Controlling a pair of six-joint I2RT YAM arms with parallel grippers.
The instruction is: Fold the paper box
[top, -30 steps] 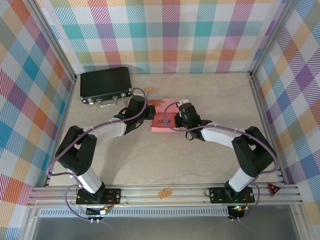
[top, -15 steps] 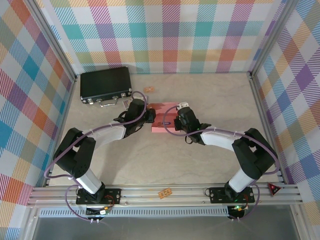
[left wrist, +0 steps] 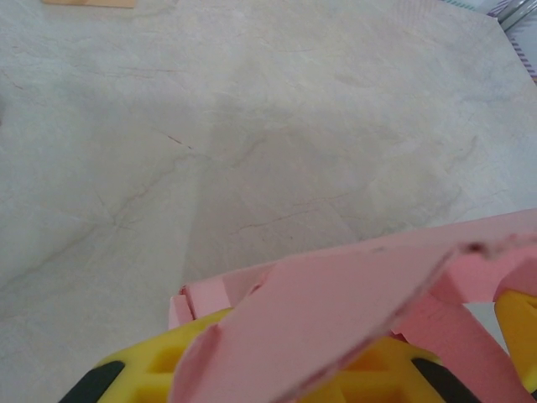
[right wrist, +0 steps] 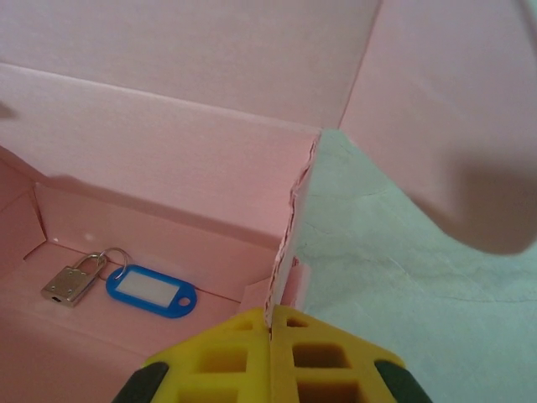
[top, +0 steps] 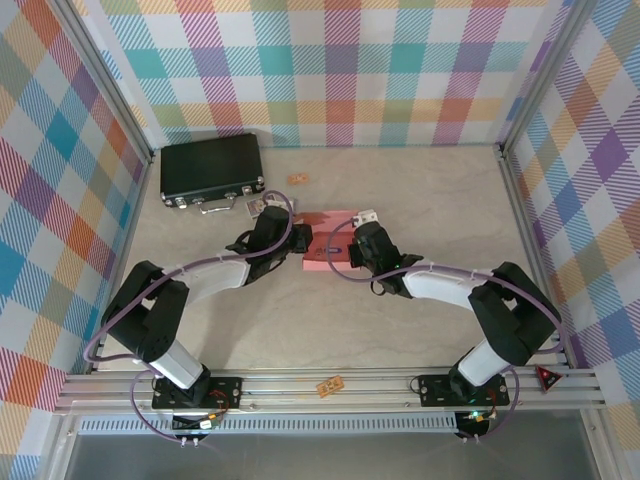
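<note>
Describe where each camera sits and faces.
Top external: above and behind the bases, looking down on the table; both arms, left end effector and right end effector at the paper box.
Left wrist: low, facing across the table; yellow fingers at a pink flap.
Right wrist: looking into the box; fingers pinching its wall.
Shared: all see the box.

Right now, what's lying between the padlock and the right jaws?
A blue key tag, on the box floor beside the padlock, seen in the right wrist view.

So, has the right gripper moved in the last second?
Yes. Against the black case, the right gripper, shut on the paper box, has shifted toward the table's near edge.
</note>
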